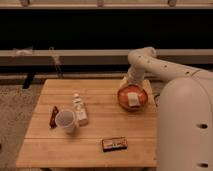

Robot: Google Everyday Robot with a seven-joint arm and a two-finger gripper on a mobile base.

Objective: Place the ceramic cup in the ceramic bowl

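Observation:
The ceramic cup (65,121), whitish-grey with a wide rim, stands upright on the left part of the wooden table (100,130). The ceramic bowl (142,102), orange-brown and shallow, sits at the table's right side with a small pale rectangular piece (133,99) inside. My white arm comes in from the right, bends at the top and reaches down to the bowl's far rim. The gripper (129,86) hangs just above that rim, far from the cup.
A white squeeze bottle (80,110) lies right beside the cup. A dark red packet (53,116) lies to the cup's left. A dark snack bar (114,144) lies near the front edge. My large white body (185,125) fills the right side.

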